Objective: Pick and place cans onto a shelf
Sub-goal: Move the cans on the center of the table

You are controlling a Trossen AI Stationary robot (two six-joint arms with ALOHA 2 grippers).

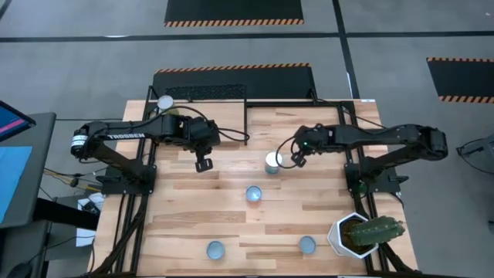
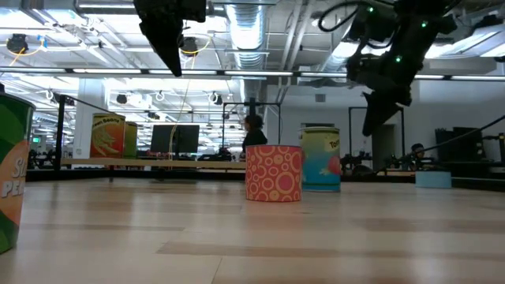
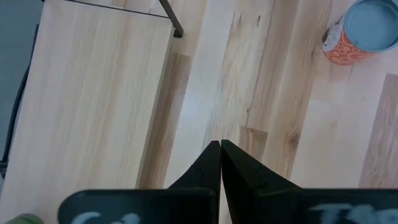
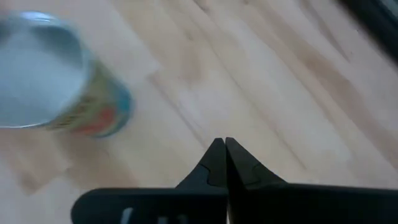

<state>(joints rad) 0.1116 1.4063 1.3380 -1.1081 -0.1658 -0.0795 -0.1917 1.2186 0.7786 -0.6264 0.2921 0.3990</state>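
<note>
My left gripper (image 1: 203,164) is shut and empty, above the tabletop just near of the shelf (image 1: 202,122), a pale board with thin black rods (image 3: 171,18). My right gripper (image 1: 297,160) is shut and empty, just right of a white-topped can (image 1: 273,162), which also shows in the right wrist view (image 4: 56,81) standing upright on the table. A blue-topped orange can (image 1: 254,194) stands near of it and also shows in the left wrist view (image 3: 357,31). Two more blue-topped cans (image 1: 215,249) (image 1: 307,245) stand by the near edge. A white-topped can (image 1: 165,101) stands at the shelf's far left corner.
A white pot with a cactus (image 1: 363,233) stands at the table's near right corner. In the low view a green can (image 2: 12,170) stands very close at the left, and a yellow-green can (image 2: 106,136) stands farther back. A white-topped can stands between the grippers.
</note>
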